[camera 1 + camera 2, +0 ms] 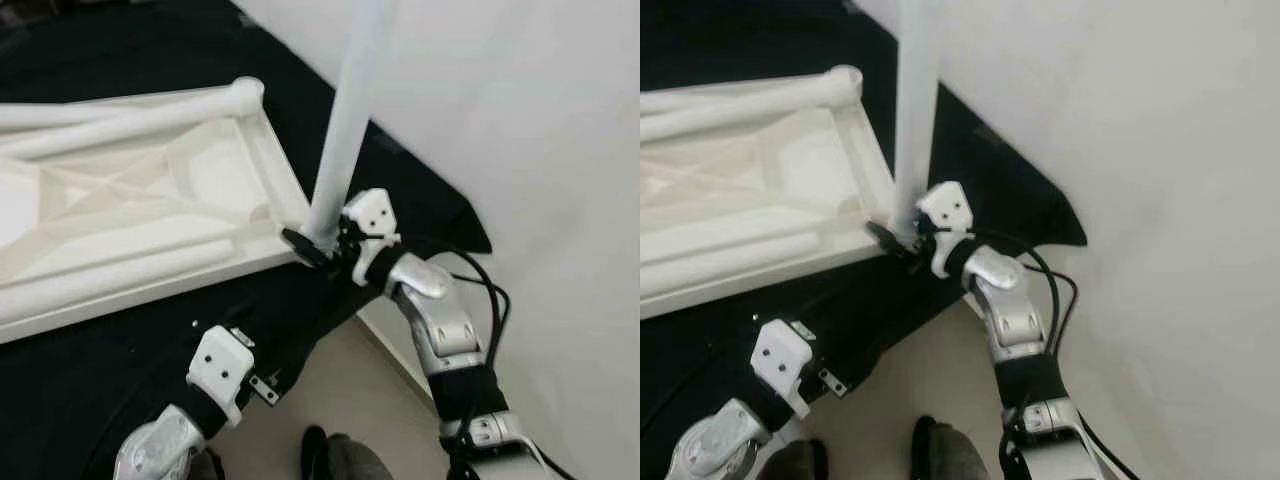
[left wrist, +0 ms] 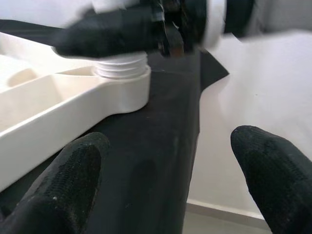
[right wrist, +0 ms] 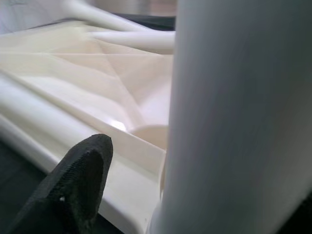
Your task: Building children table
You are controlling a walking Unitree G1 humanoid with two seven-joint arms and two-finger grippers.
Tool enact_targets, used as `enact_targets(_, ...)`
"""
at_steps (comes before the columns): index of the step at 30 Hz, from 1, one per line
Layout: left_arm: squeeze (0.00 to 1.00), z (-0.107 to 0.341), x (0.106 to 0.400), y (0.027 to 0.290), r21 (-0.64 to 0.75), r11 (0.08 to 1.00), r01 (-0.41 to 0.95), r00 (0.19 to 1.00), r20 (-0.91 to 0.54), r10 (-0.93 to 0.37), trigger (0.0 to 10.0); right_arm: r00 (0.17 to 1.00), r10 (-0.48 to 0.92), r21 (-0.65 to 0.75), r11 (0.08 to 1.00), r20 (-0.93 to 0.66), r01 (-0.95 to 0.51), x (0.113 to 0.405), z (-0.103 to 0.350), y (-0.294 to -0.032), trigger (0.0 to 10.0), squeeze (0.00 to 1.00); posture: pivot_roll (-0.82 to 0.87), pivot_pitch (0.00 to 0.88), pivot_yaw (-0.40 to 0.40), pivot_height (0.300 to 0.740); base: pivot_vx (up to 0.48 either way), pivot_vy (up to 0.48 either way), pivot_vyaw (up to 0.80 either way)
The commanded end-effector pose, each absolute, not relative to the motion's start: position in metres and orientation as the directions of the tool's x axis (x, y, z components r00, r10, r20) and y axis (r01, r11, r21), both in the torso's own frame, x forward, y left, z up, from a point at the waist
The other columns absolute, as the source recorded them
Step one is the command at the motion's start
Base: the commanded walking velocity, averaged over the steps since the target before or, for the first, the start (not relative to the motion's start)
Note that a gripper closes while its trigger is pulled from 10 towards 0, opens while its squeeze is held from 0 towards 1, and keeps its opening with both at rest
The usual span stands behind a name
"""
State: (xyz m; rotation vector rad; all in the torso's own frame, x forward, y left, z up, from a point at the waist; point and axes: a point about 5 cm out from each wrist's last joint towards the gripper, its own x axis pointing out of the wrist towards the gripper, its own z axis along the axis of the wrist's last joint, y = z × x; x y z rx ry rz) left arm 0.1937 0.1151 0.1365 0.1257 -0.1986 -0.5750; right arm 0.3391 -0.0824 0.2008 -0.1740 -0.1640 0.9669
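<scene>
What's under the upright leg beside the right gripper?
The leg stands on the corner socket of the upside-down tabletop, with its threaded collar showing above it. The right gripper is open beside the base. The thread inside the socket is hidden. Black cloth lies beneath.

Readable text: we find none.
Table top (image 1: 150, 215): we see plain white plastic, centre left of the head view, unmarked.
Table leg (image 1: 350, 110): we see a bare white tube, upper centre, without label or number.
</scene>
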Motion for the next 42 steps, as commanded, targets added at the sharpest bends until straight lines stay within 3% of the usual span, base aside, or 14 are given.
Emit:
enact_targets(1,0.0,0.13,0.191,0.113,0.159,0.828,0.538,0.821,0.124,-0.558,10.0,0.482,0.874,-0.222,0.481,0.053,-0.848,0.337,0.2,-0.081,10.0,0.0,0.12,0.248,-0.158,0.74,0.0,0.0,0.0)
enact_targets(2,0.0,0.13,0.19,0.112,0.16,0.829,0.536,0.822,0.126,-0.555,10.0,0.263,0.965,-0.291,0.249,-0.009,-0.924,0.338,0.214,-0.084,10.0,0.0,0.13,0.247,-0.163,0.74,0.0,0.0,0.0)
enact_targets(9,0.0,0.13,0.189,0.112,0.162,0.831,0.532,0.825,0.124,-0.552,10.0,0.033,0.993,-0.295,-0.003,-0.117,-0.956,0.344,0.229,-0.085,10.0,0.0,0.16,0.249,-0.162,0.74,0.0,0.0,0.0)
enact_targets(14,0.0,0.129,0.188,0.111,0.163,0.832,0.531,0.826,0.121,-0.551,10.0,-0.04,0.986,-0.271,-0.083,-0.162,-0.959,0.352,0.237,-0.085,10.0,0.0,0.18,0.246,-0.165,0.74,0.0,0.0,0.0)
enact_targets(15,0.0,0.129,0.187,0.111,0.163,0.832,0.53,0.826,0.121,-0.55,10.0,-0.04,0.986,-0.268,-0.083,-0.162,-0.96,0.354,0.238,-0.084,8.0,0.0,0.18,0.245,-0.166,0.74,0.0,0.0,0.0)
enact_targets(16,0.0,0.129,0.187,0.111,0.163,0.832,0.53,0.826,0.121,-0.55,10.0,-0.04,0.986,-0.268,-0.083,-0.162,-0.96,0.354,0.238,-0.084,8.0,0.0,0.18,0.245,-0.166,0.74,0.0,0.0,0.0)
enact_targets(17,0.0,0.129,0.187,0.111,0.164,0.832,0.53,0.827,0.12,-0.55,10.0,-0.04,0.986,-0.264,-0.082,-0.16,-0.961,0.357,0.24,-0.083,0.0,0.0,0.18,0.245,-0.166,0.74,0.0,0.0,0.0)
enact_targets(21,0.0,0.129,0.186,0.11,0.164,0.832,0.53,0.827,0.119,-0.55,10.0,-0.053,0.985,-0.259,-0.094,-0.162,-0.961,0.359,0.241,-0.084,0.0,0.0,0.18,0.244,-0.167,0.74,0.0,0.0,0.0)
enact_targets(29,0.0,0.128,0.185,0.11,0.163,0.831,0.532,0.826,0.118,-0.551,10.0,0.059,0.987,-0.252,0.02,-0.15,-0.968,0.365,0.229,-0.098,0.0,0.0,0.18,0.242,-0.162,0.74,0.0,0.0,0.0)
enact_targets(34,0.0,0.128,0.185,0.11,0.162,0.829,0.535,0.824,0.117,-0.555,10.0,0.266,0.953,-0.27,0.222,-0.141,-0.937,0.368,0.209,-0.119,0.0,0.0,0.16,0.245,-0.163,0.74,0.0,0.0,0.0)
enact_targets(36,0.0,0.128,0.184,0.111,0.162,0.829,0.535,0.824,0.118,-0.555,10.0,0.42,0.894,-0.248,0.377,-0.155,-0.892,0.368,0.193,-0.125,0.0,0.0,0.15,0.249,-0.17,0.74,0.0,0.0,0.0)
enact_targets(37,0.0,0.129,0.184,0.112,0.162,0.831,0.533,0.825,0.118,-0.552,10.0,0.748,0.654,-0.129,0.737,-0.112,-0.664,0.368,0.171,-0.129,0.0,0.0,0.15,0.26,-0.166,0.74,0.0,0.0,0.0)
enact_targets(39,0.0,0.13,0.184,0.114,0.163,0.832,0.531,0.826,0.119,-0.55,10.0,0.857,0.482,-0.045,0.867,-0.182,-0.497,0.353,0.147,-0.134,0.0,0.0,0.15,0.27,-0.152,0.74,0.0,0.0,0.0)
enact_targets(42,0.0,0.129,0.185,0.116,0.162,0.834,0.528,0.829,0.118,-0.547,10.0,0.895,0.364,-0.062,0.918,-0.258,-0.391,0.319,0.116,-0.123,0.0,0.0,0.13,0.249,-0.136,0.74,0.0,0.0,0.0)
